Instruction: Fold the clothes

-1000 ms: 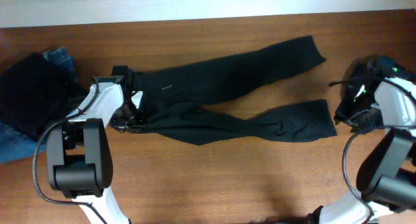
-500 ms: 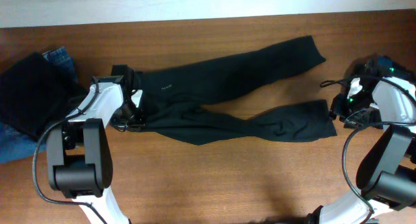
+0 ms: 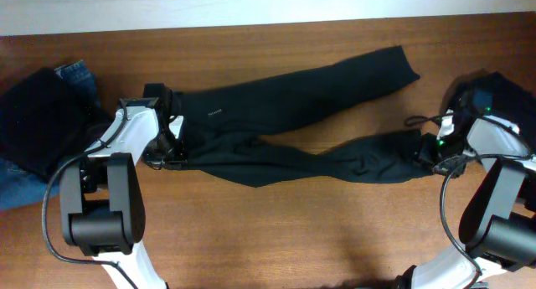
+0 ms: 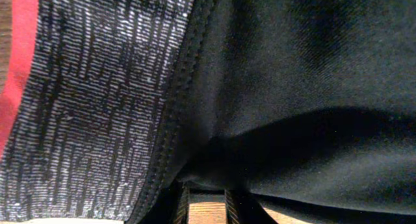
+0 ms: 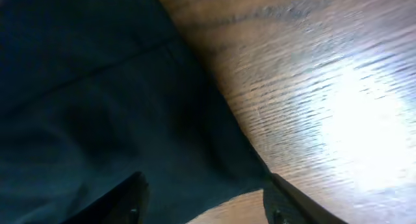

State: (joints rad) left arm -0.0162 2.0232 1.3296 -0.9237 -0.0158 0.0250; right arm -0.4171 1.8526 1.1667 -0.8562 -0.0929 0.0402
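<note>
The clothes (image 3: 276, 105) are black trousers lying flat on the wooden table, waist to the left and both legs running right. My left gripper (image 3: 170, 152) sits at the waist. In the left wrist view the grey waistband (image 4: 91, 100) with its red trim (image 4: 23, 49) fills the left, and black cloth bunches into my left gripper (image 4: 208, 190), which is shut on it. My right gripper (image 3: 428, 151) is at the end of the nearer leg. In the right wrist view it (image 5: 205, 204) stands open, its fingers (image 5: 130, 198) straddling the hem corner (image 5: 214, 165).
Blue denim jeans (image 3: 79, 75) and a black garment (image 3: 33, 121) lie heaped at the far left. Another dark item (image 3: 507, 88) sits behind the right arm at the right edge. Bare wood (image 3: 276, 230) lies in front of the trousers.
My right gripper has moved left onto the end of the nearer trouser leg and opened wider. The left gripper and the waist have not moved.
</note>
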